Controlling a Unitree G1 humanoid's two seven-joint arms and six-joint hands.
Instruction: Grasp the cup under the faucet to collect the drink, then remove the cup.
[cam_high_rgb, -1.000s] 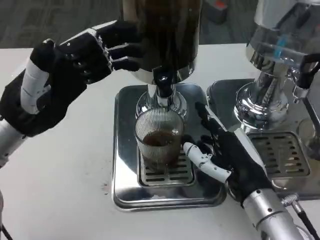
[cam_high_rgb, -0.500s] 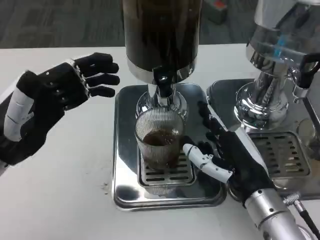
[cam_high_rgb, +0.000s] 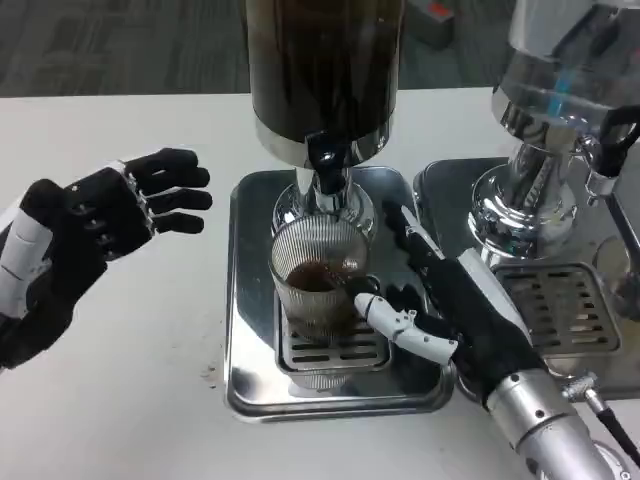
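Setting: white table (cam_high_rgb: 150, 400) with grey carpet beyond its far edge; a steel drip tray (cam_high_rgb: 250, 390) lies on it under a dark drink dispenser (cam_high_rgb: 325, 70).
Cup: a clear ribbed glass cup (cam_high_rgb: 318, 275) stands upright on the slotted grate (cam_high_rgb: 335, 352) of the drip tray, directly beneath the faucet (cam_high_rgb: 325, 165); dark brown drink fills its lower part.
Faucet: a black lever and short spout at the base of the dispenser, just above the cup's rim and not touching it.
Right hand: the right hand (cam_high_rgb: 455, 310) hovers over the right side of the drip tray, just beside the cup; its fingers are spread, the white thumb reaching in to the cup's right wall at about mid-height and seemingly touching it, the black fingers stretched toward the back of the tray. It does not enclose the cup and holds nothing.
Left hand: the left hand (cam_high_rgb: 105, 215) hovers above the table to the left of the tray, well apart from the cup, fingers apart and lightly bent, holding nothing.
Neighbour: a second, chrome dispenser (cam_high_rgb: 550, 150) on its own grated tray (cam_high_rgb: 560, 310) stands to the right.
Change: compared with a second ago, the left hand has drawn back from the dispenser's side, down and to the left; the right hand's thumb has edged nearer the cup wall; the cup has stayed in place with the same level of drink.
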